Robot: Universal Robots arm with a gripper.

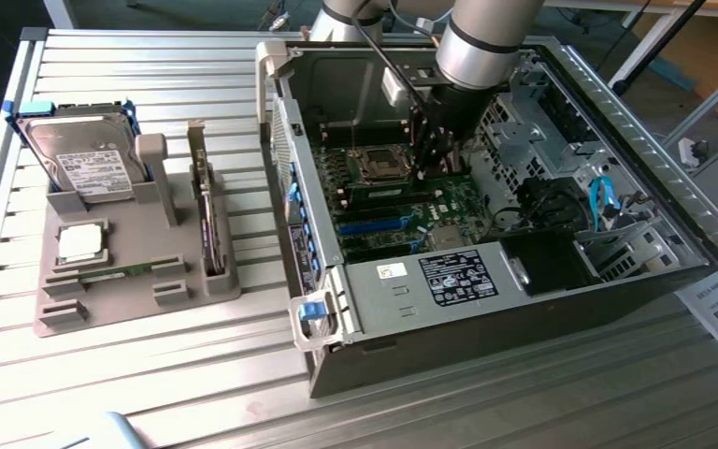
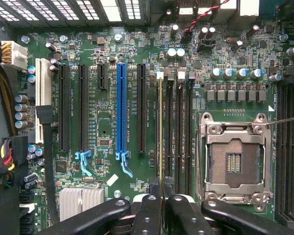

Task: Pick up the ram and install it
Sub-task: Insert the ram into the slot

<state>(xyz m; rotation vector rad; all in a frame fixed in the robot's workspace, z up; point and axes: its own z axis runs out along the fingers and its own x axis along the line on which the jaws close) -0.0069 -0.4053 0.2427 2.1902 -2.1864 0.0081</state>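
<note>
I am looking down into an open computer case [image 1: 609, 103] where the arm [image 1: 478, 42] is reaching in above the empty CPU socket [image 2: 233, 161]. The gripper [image 2: 160, 190] is pinching narrowly on the ram [image 2: 160, 127], its black fingers [image 2: 148, 210] pressing on either face of the stick.

The ram is showing me only its thin edge, so it is standing on edge over the motherboard [image 2: 103, 147]. Its long axis is running parallel to the bank of black memory slots [image 2: 179, 127] just beside the socket, and it is reaching straight out from the fingertips. It is lining up with the slot of that bank farthest from the socket, between the socket and the blue expansion slot [image 2: 121, 110]. I cannot tell whether it is touching the slot or hanging just above it. It is appearing as a long, narrow line, green with a yellowish tint.

The case is holding the motherboard, a power supply [image 1: 459, 276] with a label, and blue cables [image 1: 602, 201], the latter two away from the socket. Well apart from the socket, outside the case on the exterior view's left, a grey holder [image 1: 97, 313] is sitting on the slatted metal table [image 1: 147, 75]. It is carrying an upright hard drive [image 1: 85, 164], a square silver processor chip [image 1: 79, 243] and an upright expansion card [image 1: 209, 224].
</note>
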